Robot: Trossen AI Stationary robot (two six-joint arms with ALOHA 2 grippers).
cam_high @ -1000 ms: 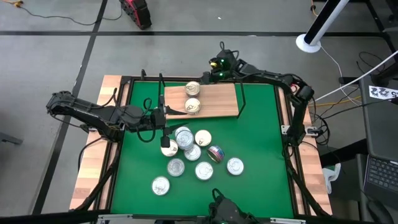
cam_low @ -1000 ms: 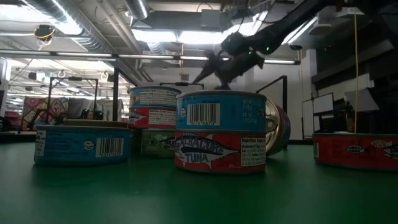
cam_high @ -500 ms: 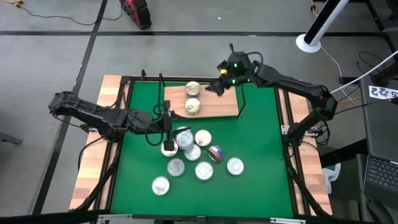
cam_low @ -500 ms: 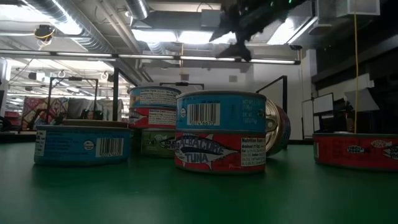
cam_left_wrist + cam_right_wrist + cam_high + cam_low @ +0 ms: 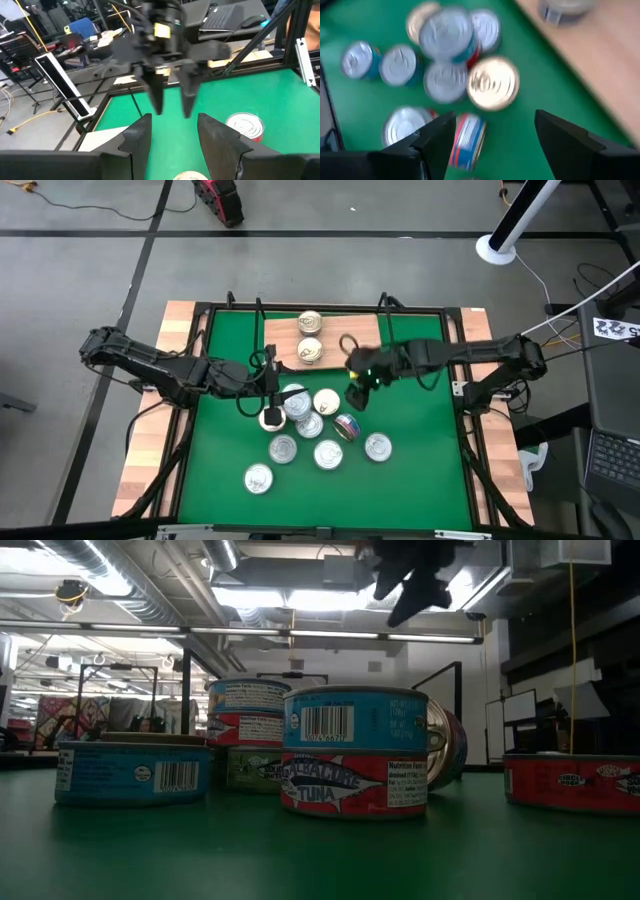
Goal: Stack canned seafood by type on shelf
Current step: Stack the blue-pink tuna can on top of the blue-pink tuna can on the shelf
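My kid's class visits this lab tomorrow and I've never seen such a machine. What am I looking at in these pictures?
Two dark robot arms work at a green table. One camera looks down from above, one sits at table height, and one rides on each wrist. A cluster of seafood tins lies on the table; two more tins sit on the wooden shelf. The left end effector hovers by the cluster; the right end effector hangs open above it. Neither holds anything.

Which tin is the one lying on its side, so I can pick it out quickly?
Start at the wooden shelf at the green mat's far edge, then come down to the loose tins mid-mat. On that group's right side, below the right gripper, lies the tipped tin: it alone shows its red-and-blue label from above, not a lid.
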